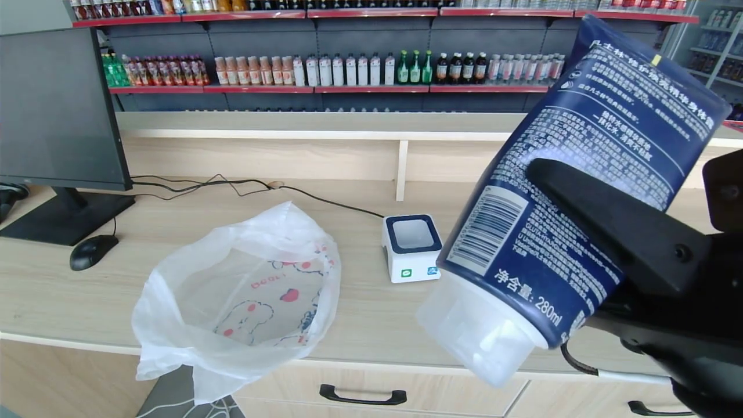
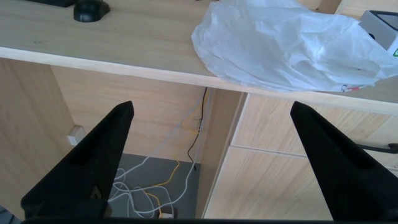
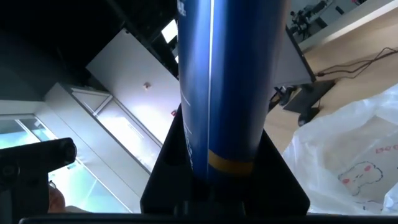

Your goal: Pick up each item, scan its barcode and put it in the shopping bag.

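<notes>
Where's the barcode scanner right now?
Head view, centre of the counter: the barcode scanner stands with the shopping bag to its left and the lifted blue tube at right.

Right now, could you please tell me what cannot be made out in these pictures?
Head view: the right part of the counter, hidden behind the blue tube.
Left wrist view: the scanner, cut off by the edge; the inside of the shopping bag, hidden by its own film.
Right wrist view: the tube's barcode, turned away, in the right claw.

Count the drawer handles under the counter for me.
2: one black handle below the shopping bag, a second handle farther right, below the blue tube; others may be hidden.
</notes>
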### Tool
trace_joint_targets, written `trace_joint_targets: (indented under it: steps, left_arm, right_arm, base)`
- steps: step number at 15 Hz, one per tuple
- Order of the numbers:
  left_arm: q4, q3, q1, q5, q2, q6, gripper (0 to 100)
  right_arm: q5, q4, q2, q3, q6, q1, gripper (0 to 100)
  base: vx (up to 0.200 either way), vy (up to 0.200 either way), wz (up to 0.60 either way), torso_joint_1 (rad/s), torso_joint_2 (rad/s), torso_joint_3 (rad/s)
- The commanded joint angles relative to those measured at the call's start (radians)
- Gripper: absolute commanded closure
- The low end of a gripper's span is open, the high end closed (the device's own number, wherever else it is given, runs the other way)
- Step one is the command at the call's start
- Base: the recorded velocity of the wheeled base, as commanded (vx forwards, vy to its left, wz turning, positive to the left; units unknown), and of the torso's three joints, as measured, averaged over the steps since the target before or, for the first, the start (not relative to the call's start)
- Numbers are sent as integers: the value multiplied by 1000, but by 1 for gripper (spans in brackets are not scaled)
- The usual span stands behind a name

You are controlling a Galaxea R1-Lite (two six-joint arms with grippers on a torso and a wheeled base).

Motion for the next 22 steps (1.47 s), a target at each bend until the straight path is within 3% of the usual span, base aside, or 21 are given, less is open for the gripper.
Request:
trace_joint_targets:
  steps: [1, 11, 17, 22]
  left_arm:
    - [0, 0, -1, 1, 0, 0, 0]
    - [0, 0, -1, 1, 0, 0, 0]
    - [0, 0, -1, 1, 0, 0, 0]
    - [0, 0, -1, 1, 0, 0, 0]
  right_arm:
    - [0, -1, -1, -8, 8, 8, 100]
    - [0, -1, -29, 11, -10, 31, 100]
    - [0, -1, -24, 77, -194, 25, 100]
    - [31, -1, 56, 103, -464, 14, 100]
  base:
    - [0, 0, 0, 0, 0, 0]
    - [0, 0, 0, 0, 0, 0]
    - [0, 0, 0, 0, 0, 0]
    - [0, 0, 0, 0, 0, 0]
